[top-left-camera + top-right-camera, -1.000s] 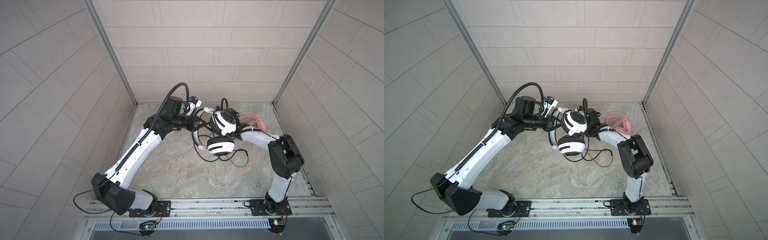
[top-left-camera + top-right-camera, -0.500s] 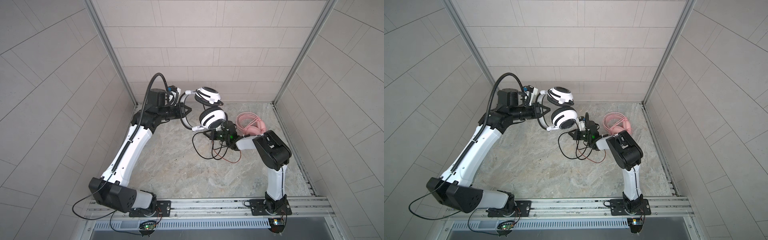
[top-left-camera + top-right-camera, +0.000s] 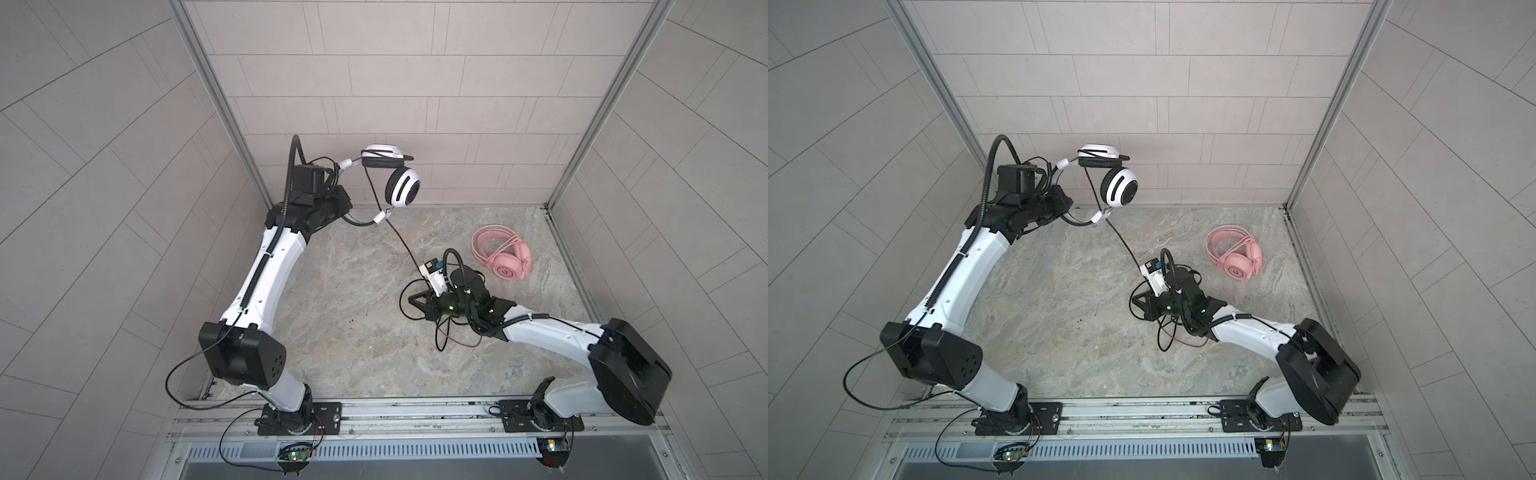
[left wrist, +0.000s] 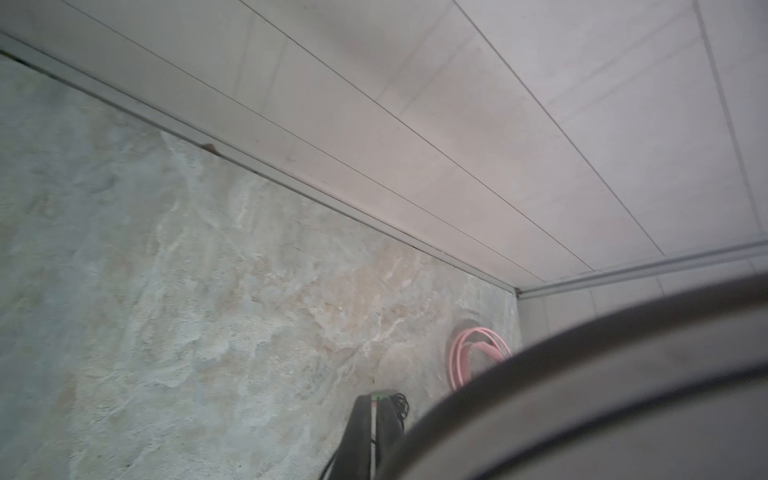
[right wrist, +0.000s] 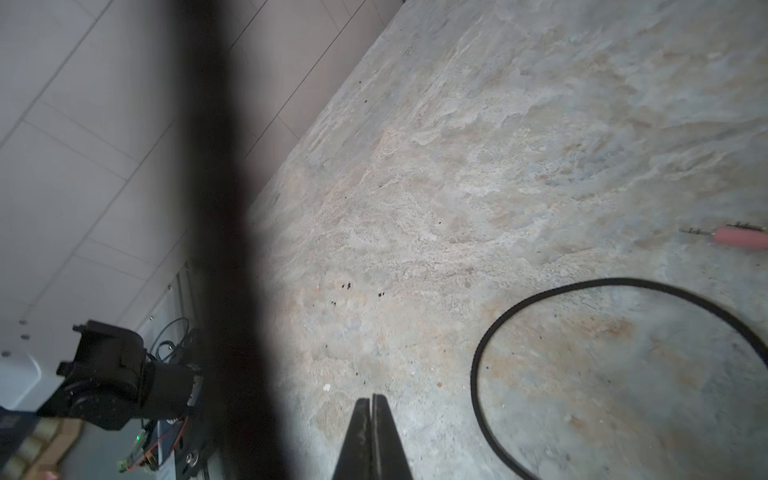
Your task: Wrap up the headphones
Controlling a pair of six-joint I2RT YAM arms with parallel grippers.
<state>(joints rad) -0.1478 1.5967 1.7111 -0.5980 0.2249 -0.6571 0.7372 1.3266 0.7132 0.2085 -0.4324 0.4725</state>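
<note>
At the left, lifted up close to the back wall: the white-and-black headset [image 3: 402, 187], one striped cup turned toward the top views, gripped at the headband by the left end effector [image 3: 345, 205], pressed together on it. From there, going right and down: the thin black cable [image 3: 401, 241], stretched in a straight diagonal line toward the right end effector [image 3: 415, 301], low over the bench [image 3: 332, 332]. Fingers [image 5: 388, 444] of that one pressed together in the right wrist view; cannot tell whether pinching a strand or nothing. Rest of the cable in loose loops [image 3: 440, 332] on the bench, just beside and partly under the right end effector. Further right, well apart, near the side wall: the pink headset [image 3: 505, 259], lying flat, touched by no arm. Probably decisive for the next winding: long axis of the cable pointing from the right end effector up and left to the raised headset, with the right arm clearly nearer to the slack.
</note>
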